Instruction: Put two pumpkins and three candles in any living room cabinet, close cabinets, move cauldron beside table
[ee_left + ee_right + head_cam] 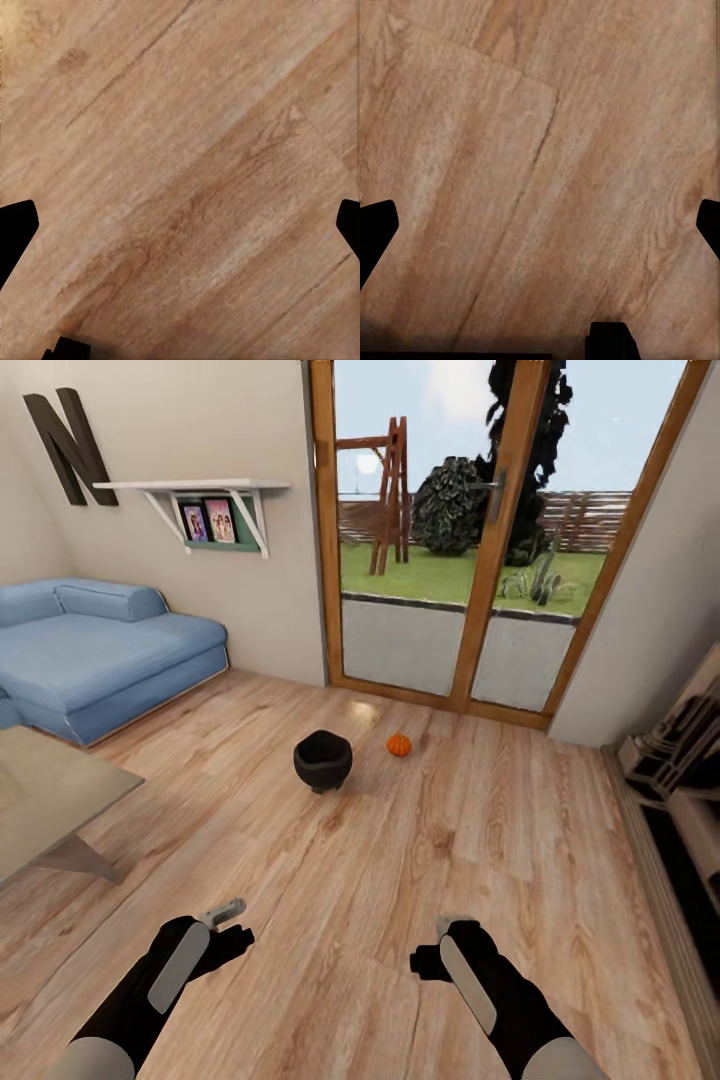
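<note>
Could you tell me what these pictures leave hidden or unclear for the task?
- Cauldron inside: head view, its rim hides the bottom.
- Table: head view, cut off by the left edge.
- Dark unit at right: head view, cut by the edge; drawers not readable.
- Pumpkin: one in sight, too small for detail.

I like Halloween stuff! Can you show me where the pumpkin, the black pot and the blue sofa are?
pumpkin (399, 744): head view, middle of its orange ribbed side.
cauldron (322, 762): head view, front of its black belly, below the rim.
sofa (95, 657): head view, the flat blue seat cushion.
</note>
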